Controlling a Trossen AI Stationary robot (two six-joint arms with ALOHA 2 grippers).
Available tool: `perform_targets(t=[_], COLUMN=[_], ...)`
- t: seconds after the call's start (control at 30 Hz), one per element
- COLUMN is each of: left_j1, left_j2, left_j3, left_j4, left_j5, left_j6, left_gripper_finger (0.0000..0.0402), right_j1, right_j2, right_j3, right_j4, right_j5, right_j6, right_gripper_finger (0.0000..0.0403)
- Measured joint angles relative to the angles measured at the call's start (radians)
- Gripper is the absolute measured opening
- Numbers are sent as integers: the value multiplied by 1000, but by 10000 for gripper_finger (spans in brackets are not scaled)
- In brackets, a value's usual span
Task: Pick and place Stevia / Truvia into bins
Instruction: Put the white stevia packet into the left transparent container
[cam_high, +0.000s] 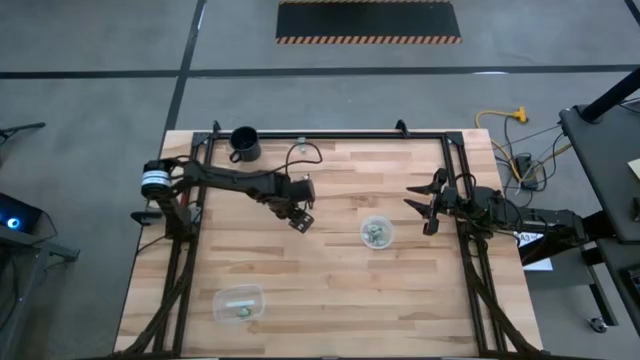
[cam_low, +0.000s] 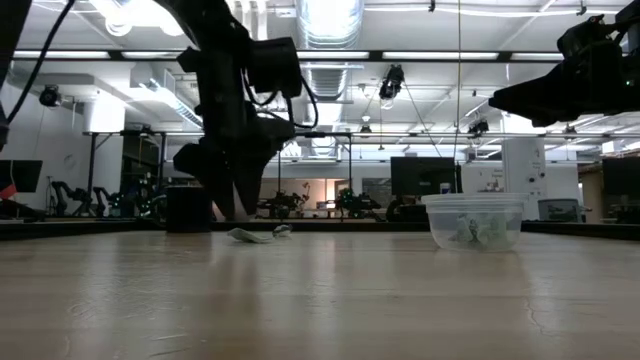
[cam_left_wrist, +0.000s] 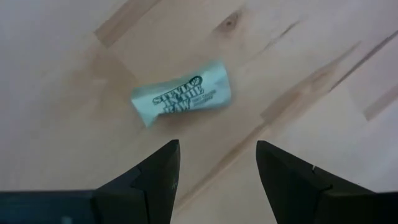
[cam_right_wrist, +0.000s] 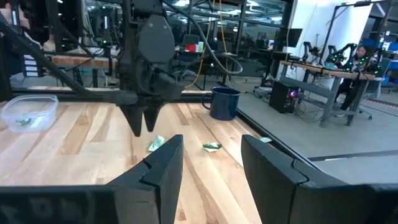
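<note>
High view: left gripper jaws apart, empty, over packet; right gripper likewise, table edge.

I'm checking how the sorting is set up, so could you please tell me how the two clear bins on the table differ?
The cup is round; the tub is a rounded rectangle. The cup stands mid-table, nearer the right gripper; the tub sits by the near edge, on the left arm's side. The tub looks wider across than the cup. Both are clear plastic, open-topped, and already hold pale packets.
</note>
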Motion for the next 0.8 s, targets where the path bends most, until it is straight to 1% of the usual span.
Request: perform_targets(t=[0.13, 0.3, 0.43, 0.53, 0.8], left_j1=[8, 13, 13, 15, 17], left_j2=[32, 72, 93, 101, 104], left_j3=[48, 126, 177, 184, 183], left_j4=[-5, -37, -148, -190, -190], left_j5=[-9, -59, -99, -114, -116], left_j6=[14, 51, 56, 54, 50], left_gripper_finger=[194, 194, 194, 194, 194], right_j1=[0, 0, 0, 0, 0], right_j2=[0, 0, 0, 0, 0], right_j3=[0, 0, 0, 0, 0], right_j4=[0, 0, -1, -1, -1], right_j5=[0, 0, 0, 0, 0], right_j6=[0, 0, 0, 0, 0], right_gripper_finger=[153, 153, 153, 153, 153])
